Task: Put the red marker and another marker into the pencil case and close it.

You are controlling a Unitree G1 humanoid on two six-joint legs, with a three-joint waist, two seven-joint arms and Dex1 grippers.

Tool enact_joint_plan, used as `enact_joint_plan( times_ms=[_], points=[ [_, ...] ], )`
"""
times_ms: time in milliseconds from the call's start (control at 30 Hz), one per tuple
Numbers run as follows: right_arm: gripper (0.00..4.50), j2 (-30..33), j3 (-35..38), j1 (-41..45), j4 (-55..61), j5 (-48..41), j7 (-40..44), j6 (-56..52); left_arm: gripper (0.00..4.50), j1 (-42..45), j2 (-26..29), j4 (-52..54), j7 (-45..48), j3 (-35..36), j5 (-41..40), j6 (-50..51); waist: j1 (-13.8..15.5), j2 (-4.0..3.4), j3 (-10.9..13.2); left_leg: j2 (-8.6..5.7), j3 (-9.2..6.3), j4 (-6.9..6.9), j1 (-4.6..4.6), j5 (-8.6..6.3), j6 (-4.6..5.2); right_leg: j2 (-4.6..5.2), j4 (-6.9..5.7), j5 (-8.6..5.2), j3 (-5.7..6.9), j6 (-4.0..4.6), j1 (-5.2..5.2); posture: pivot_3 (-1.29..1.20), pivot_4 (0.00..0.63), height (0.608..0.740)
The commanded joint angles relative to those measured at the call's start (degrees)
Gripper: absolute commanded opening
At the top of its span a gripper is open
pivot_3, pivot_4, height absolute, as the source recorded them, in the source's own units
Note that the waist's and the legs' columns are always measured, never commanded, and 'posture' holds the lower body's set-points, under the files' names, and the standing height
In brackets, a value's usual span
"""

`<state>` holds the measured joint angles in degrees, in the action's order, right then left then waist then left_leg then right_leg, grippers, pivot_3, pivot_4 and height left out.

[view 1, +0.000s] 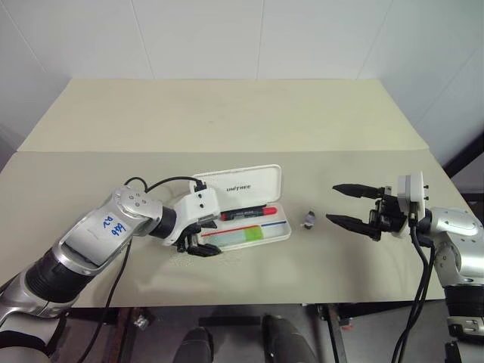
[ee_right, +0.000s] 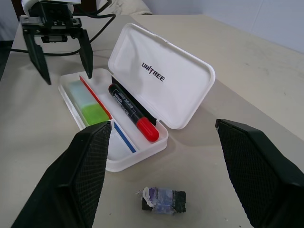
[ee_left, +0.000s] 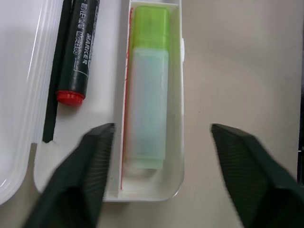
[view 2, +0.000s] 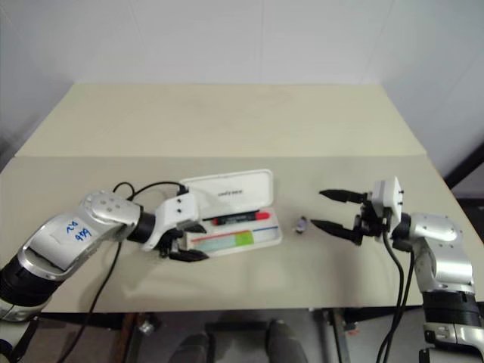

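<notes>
The white pencil case [view 1: 240, 184] lies open on the table with its lid propped up behind. The red marker [view 1: 248, 213], black with a red cap, rests in the back compartment. Another marker [ee_left: 148, 99], a pale mint highlighter with a lime cap, lies in the front compartment. My left gripper [view 1: 202, 238] hangs over the case's left end, open, its fingers [ee_left: 85, 161] wide on either side of the highlighter and clear of it. To the right of the case my right gripper [view 1: 333, 203] is held level and open, holding nothing.
A small dark grey bit [view 1: 308, 220] lies on the table between the case and my right gripper. The beige table [view 1: 227, 121] stretches back to a white wall. Its front edge runs just below my arms.
</notes>
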<state>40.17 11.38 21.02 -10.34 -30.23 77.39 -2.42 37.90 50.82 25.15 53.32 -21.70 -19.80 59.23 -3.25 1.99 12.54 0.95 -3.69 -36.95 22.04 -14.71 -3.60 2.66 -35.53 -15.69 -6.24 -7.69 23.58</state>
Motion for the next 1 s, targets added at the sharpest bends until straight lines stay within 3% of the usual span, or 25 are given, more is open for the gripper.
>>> enact_joint_plan(
  times_ms=[33, 233, 433, 733, 1000],
  points=[
    [4.50, 0.20, 0.46, 0.36, 2.11, -0.16, -0.72, 0.56, 4.49, 0.89, -0.46, 0.91, 0.17, 0.52, 0.19, -0.38, 0.00, 0.00, 0.00, 0.00, 0.00, 0.00, 0.00, 0.00, 0.00, 0.00, 0.00, 0.00, 0.00, 0.00, 0.00, 0.00, 0.150, 0.740],
    [4.50, 0.16, -0.61, -2.18, 4.70, 3.21, -7.36, -2.60, 4.49, -0.46, -3.04, 1.22, -2.04, 4.81, -0.11, -4.14, 0.05, 0.00, 0.00, 0.00, 0.00, 0.00, 0.00, 0.00, 0.00, 0.00, 0.00, 0.00, 0.00, 0.00, 0.00, 0.00, 0.150, 0.740],
    [4.50, -0.37, -2.75, -8.60, 14.46, 4.71, -18.42, -14.41, 4.49, -7.97, -7.60, 4.06, -0.27, 15.91, -6.21, -14.40, 0.10, -0.01, 0.00, 0.00, 0.01, 0.05, 0.04, 0.00, 0.00, 0.03, 0.01, 0.00, -0.01, 0.00, 0.06, 0.00, 0.150, 0.740],
    [4.50, -5.46, -5.00, -10.39, 20.71, 5.33, -31.37, -26.50, 4.49, -16.82, -4.53, 1.68, 6.69, 24.21, -9.07, -26.13, 0.02, 0.00, 0.00, 0.01, 0.16, -0.03, -0.01, 0.01, 0.02, 0.00, 0.19, -0.17, -0.15, 0.59, 0.00, 0.00, 0.150, 0.740],
    [4.50, -8.58, -6.87, -9.44, 18.12, 7.86, -36.60, -27.79, 4.49, -18.92, -1.18, -0.65, 9.78, 28.94, -9.60, -29.82, 0.01, 0.01, -0.01, 0.04, 0.26, 0.06, 0.05, 0.00, 0.04, 0.01, 0.58, -0.02, -0.19, 0.55, -0.03, 0.00, 0.150, 0.740]
  ],
)
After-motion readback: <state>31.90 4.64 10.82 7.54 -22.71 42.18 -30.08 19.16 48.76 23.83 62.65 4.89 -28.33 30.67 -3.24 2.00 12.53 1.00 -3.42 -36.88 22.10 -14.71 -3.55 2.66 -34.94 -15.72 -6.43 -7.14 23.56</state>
